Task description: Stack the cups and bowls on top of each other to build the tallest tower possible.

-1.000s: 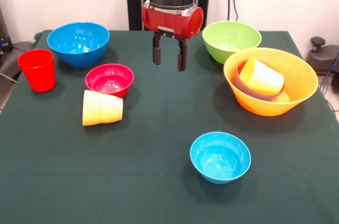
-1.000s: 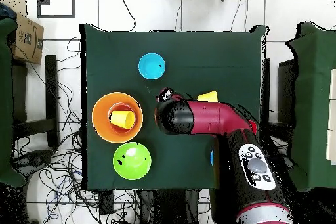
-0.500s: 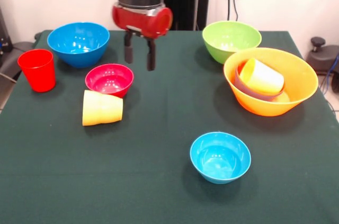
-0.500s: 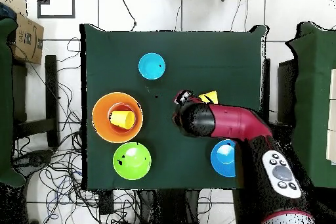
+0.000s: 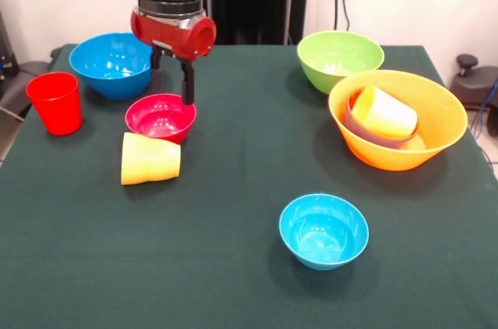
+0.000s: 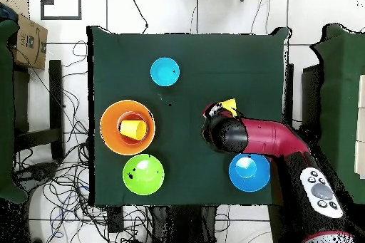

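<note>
The red-and-black gripper (image 5: 171,80) is held with fingers (image 5: 187,84) apart and empty above the small crimson plastic bowl (image 5: 160,117). Only a yellow tumbler (image 5: 384,113) and a small bowl are nested in the large yellow-orange bowl (image 5: 397,123). Other bowls and cups are left scattered across the green tabletop (image 5: 233,228).

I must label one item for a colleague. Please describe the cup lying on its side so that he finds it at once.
In the front view, start from the medium blue bowl at the table's far left. Just nearer sits the small crimson bowl, with the claw above it. The yellow cup lies beside that bowl; the red cup stands upright.
</note>
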{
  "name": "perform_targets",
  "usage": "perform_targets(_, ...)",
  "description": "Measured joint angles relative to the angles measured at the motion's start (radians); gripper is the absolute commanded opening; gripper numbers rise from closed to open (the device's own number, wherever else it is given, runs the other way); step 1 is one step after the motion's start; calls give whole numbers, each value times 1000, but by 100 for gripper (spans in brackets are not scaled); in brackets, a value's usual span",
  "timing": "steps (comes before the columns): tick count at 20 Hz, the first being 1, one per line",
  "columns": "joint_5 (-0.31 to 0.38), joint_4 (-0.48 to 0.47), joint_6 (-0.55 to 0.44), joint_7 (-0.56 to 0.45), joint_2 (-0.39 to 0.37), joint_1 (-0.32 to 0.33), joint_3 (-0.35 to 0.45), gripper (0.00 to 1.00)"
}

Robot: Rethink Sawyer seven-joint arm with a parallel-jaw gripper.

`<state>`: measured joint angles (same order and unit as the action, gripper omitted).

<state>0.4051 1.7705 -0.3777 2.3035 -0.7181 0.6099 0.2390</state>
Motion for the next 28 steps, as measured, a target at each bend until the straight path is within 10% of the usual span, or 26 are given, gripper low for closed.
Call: perform_targets(28, 87, -33, 21, 0, 161, -51, 3, 100)
